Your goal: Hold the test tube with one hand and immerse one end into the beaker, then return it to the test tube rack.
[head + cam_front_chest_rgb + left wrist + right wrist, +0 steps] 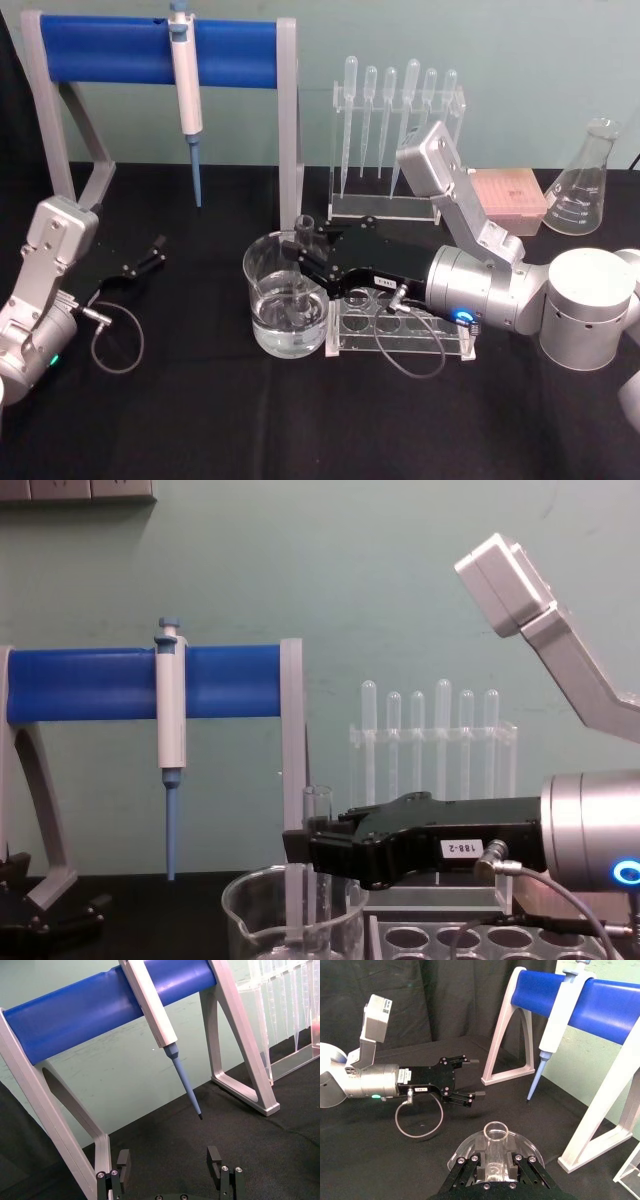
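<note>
Head view: one test tube [300, 290] stands vertical, rim up, its lower end inside the one beaker [262, 292] at frame centre, clamped by the right gripper [308, 262]. Left wrist view: left gripper [169, 1155] spread open, bottom edge. Chest view: tube upright, lower centre.

The right arm [490, 285] and left arm [45, 290] are silver-grey cylinders. The right gripper [300, 265] is flat and black. Behind it are a small white label [461, 848] printed 188-2, a silver plug [490, 855], a thin grey looping cable [415, 360], a glowing blue ring [462, 318] and a pale grey box [430, 160] on an angled bracket [480, 220]. The left gripper [474, 1078] is also black, with silver screws [445, 1091], a looped grey lead [417, 1120] and a green light [375, 1095].
</note>
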